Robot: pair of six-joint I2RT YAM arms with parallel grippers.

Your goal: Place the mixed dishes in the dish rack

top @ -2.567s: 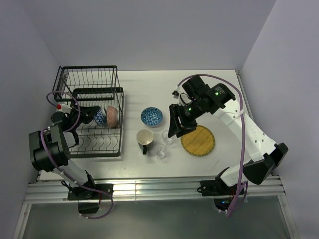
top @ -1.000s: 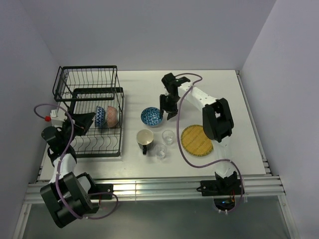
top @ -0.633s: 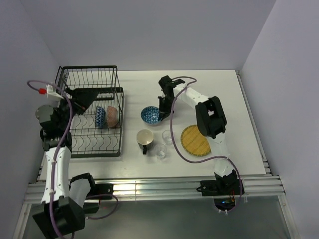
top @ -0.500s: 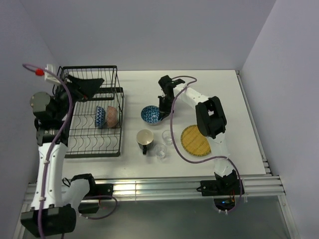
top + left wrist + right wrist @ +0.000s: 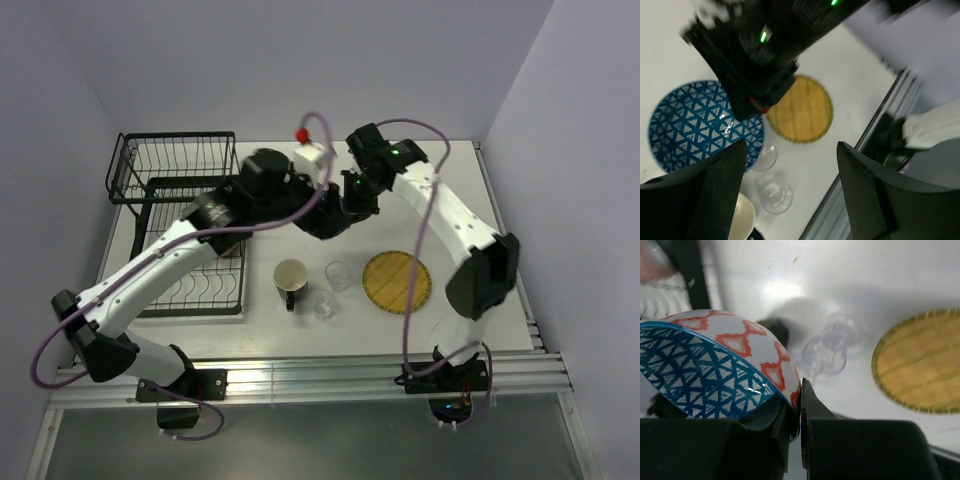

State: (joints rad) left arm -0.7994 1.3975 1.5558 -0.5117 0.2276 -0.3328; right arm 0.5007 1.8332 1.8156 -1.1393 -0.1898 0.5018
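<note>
My right gripper is shut on the rim of a bowl, blue-patterned inside and white with orange-red triangles outside, and holds it tilted above the table. From the left wrist view that bowl lies under the right gripper. My left gripper is open and empty, hovering over two clear glasses, the cream-lined mug and the yellow plate. From above, my left arm hides the bowl. The black dish rack stands far left.
From above, the mug, two glasses and the plate sit in a row near the front. My left arm stretches diagonally over the rack's lower tier. Both grippers crowd together mid-table.
My left arm swung from beside the rack across to the table's middle. My right gripper shut on the blue bowl's rim and lifted it off the table.
</note>
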